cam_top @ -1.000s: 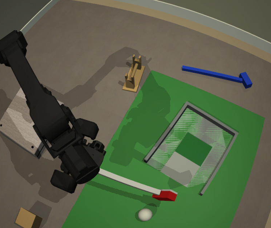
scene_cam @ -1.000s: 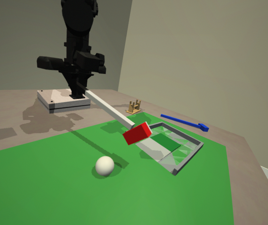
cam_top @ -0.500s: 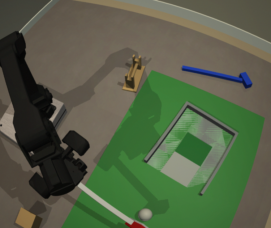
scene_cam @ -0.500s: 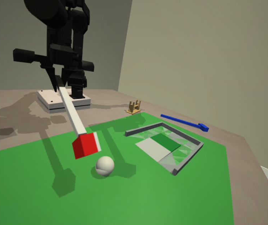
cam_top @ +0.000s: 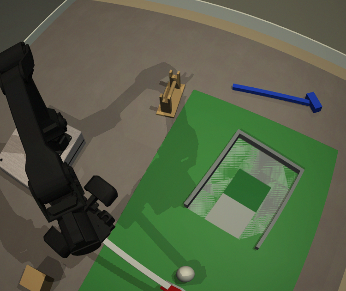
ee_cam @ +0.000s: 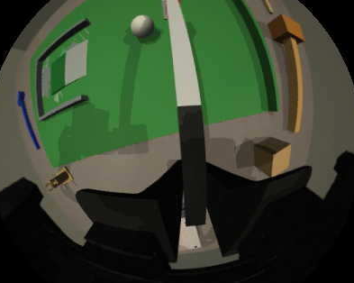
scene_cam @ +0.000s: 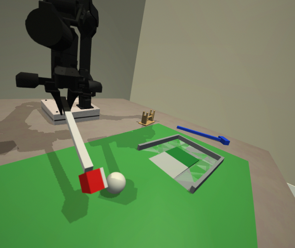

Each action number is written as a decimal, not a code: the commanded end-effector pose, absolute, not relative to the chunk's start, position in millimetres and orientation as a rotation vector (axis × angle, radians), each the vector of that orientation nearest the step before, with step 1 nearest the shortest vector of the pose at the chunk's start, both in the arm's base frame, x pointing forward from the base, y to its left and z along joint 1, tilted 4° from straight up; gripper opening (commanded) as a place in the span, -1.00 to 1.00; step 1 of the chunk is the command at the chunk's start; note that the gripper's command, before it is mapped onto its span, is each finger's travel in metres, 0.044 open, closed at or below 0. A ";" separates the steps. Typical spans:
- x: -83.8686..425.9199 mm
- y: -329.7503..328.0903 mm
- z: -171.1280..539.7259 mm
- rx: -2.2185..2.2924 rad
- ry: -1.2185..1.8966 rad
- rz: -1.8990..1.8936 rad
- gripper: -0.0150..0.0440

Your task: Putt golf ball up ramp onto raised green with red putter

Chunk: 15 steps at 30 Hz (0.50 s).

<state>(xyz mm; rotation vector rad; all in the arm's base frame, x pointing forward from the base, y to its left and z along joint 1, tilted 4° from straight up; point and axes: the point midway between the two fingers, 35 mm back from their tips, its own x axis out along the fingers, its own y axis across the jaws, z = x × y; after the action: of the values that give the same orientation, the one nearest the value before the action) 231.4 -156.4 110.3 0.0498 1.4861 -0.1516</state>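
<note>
My gripper (scene_cam: 65, 105) (ee_cam: 187, 163) is shut on the dark grip of the red putter. The putter's white shaft (cam_top: 135, 263) (scene_cam: 76, 141) (ee_cam: 184, 63) slants down over the mat, and its red head (scene_cam: 91, 181) hangs above the green mat, with its shadow apart from it. In the top view the head is partly cut off by the bottom edge. The white golf ball (cam_top: 185, 273) (scene_cam: 115, 182) (ee_cam: 142, 26) is on the mat, close beside the head; whether they touch I cannot tell. The pale ramp (cam_top: 231, 215) (scene_cam: 168, 164) (ee_cam: 77, 60) leads to the dark green raised green (cam_top: 247, 189) (scene_cam: 182, 156) (ee_cam: 59, 73).
A grey wall (cam_top: 212, 169) (scene_cam: 207, 174) (ee_cam: 39, 90) borders the ramp area on three sides. A blue putter (cam_top: 270, 94) (scene_cam: 199, 132) (ee_cam: 29, 122) lies beyond the mat. A wooden stand (cam_top: 177, 100) (scene_cam: 146, 122) (ee_cam: 60, 178), a wooden block (cam_top: 32, 278) (ee_cam: 273, 158) and a wooden mallet (ee_cam: 295, 86) are off the mat.
</note>
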 end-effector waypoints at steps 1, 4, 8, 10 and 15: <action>232.4 -157.4 105.8 0.051 1.483 -0.157 -0.49; 232.9 -157.8 101.1 0.051 1.483 -0.157 -0.49; 233.5 -158.3 94.6 0.051 1.483 -0.157 -0.49; 233.7 -158.4 91.4 0.051 1.484 -0.157 -0.49; 234.1 -158.8 83.4 0.051 1.484 -0.157 -0.49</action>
<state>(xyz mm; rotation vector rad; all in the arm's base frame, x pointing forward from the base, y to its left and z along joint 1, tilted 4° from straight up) 233.7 -158.2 88.0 0.0497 1.4842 -0.1531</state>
